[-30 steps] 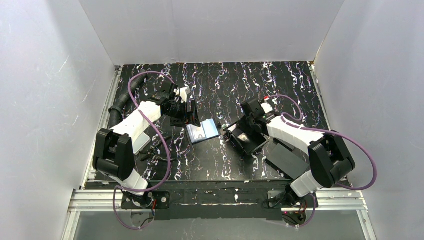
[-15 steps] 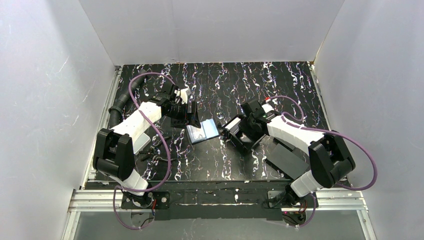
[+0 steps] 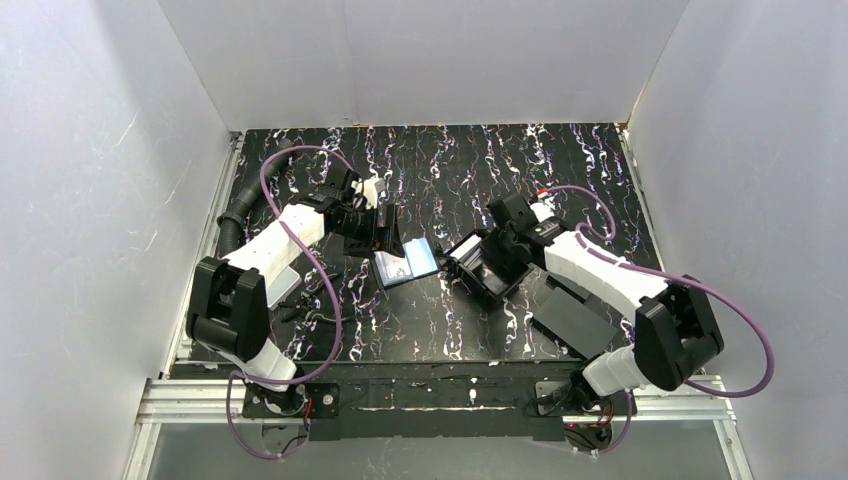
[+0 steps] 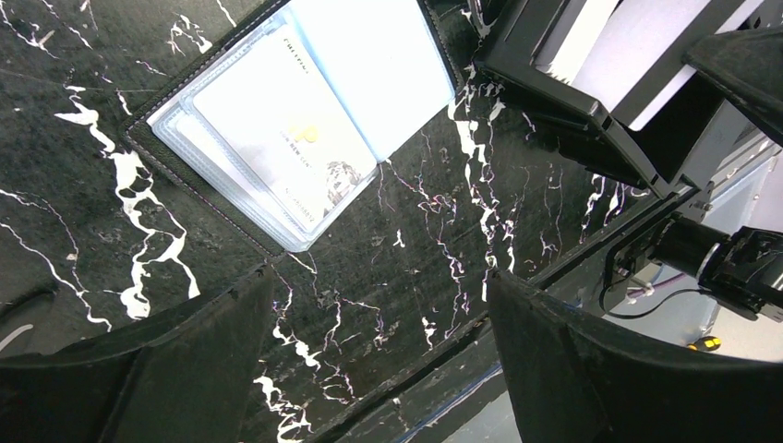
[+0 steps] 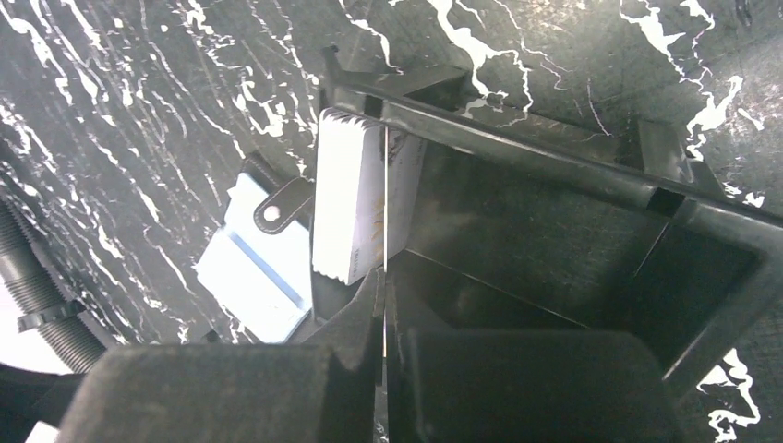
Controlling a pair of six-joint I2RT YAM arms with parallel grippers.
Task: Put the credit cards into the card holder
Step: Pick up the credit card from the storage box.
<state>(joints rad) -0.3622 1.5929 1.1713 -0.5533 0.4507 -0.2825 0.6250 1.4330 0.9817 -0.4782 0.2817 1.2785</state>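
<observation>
Pinching one card edge-on in tray right of card holder, right jaws closed; left jaws gape above holder. Thin grip could slip on lifting.

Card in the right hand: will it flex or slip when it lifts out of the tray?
The card shows as a straight thin edge, so it is probably stiff with little droop. The right hand pinches only its near end, so it could pivot or slip. It is likely very light.
</observation>
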